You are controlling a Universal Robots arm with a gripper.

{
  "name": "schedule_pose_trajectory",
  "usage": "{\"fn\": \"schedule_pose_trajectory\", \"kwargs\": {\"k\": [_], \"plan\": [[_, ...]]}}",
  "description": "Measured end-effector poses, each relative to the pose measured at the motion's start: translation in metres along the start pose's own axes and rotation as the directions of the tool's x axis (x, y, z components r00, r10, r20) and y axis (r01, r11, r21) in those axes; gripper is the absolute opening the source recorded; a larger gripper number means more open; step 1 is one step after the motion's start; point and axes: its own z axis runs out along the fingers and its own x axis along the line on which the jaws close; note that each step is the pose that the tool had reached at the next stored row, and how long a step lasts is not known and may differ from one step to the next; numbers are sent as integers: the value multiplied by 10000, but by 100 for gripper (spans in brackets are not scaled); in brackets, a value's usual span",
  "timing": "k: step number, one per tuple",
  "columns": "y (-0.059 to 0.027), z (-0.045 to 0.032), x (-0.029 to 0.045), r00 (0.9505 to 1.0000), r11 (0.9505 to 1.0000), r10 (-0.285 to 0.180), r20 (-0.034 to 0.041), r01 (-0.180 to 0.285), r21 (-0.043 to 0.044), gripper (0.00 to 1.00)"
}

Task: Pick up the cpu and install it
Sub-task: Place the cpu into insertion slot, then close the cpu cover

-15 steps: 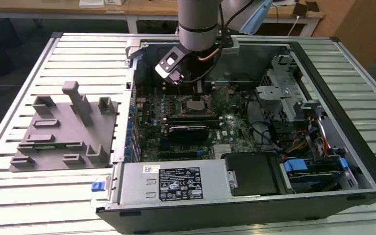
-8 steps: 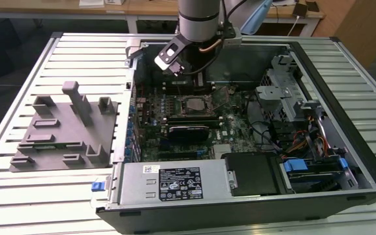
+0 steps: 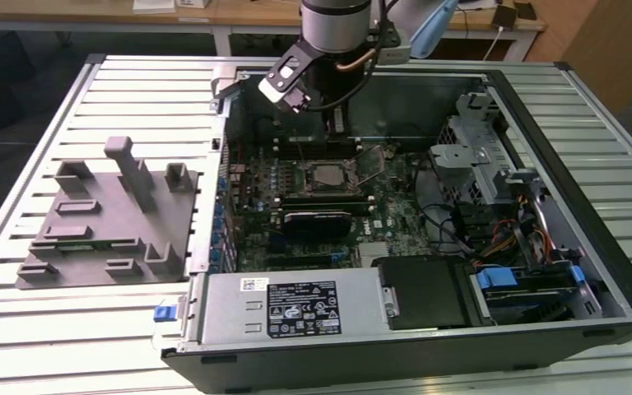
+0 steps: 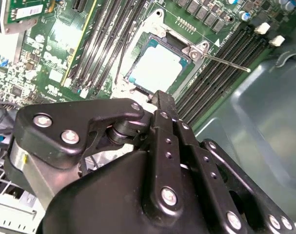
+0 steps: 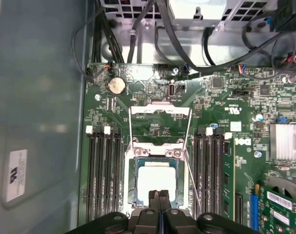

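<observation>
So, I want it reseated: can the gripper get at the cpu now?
Probably yes: the gripper hangs just over the cpu, the socket's frame is swung open, and nothing lies across it. Its fingers are shut, though.

Arm (image 3: 332, 25) hangs near-vertical from above, wrist pointing straight down, gripper (image 5: 159, 195) fingers pinched flat together at the tips.

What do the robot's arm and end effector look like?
The arm is a silver-grey cylinder with a light blue cover and a copper-coloured cable beside it. The end effector is matte black, built of jointed links fastened with silver screws, and ends in two slim black fingers.
</observation>
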Motion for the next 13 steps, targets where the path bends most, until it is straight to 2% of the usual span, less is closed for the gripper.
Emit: {"fn": "schedule_pose_trajectory", "kwargs": {"k": [13], "plan": [[1,-19,0,10000,10000,0,-1,0,0,11]]}}
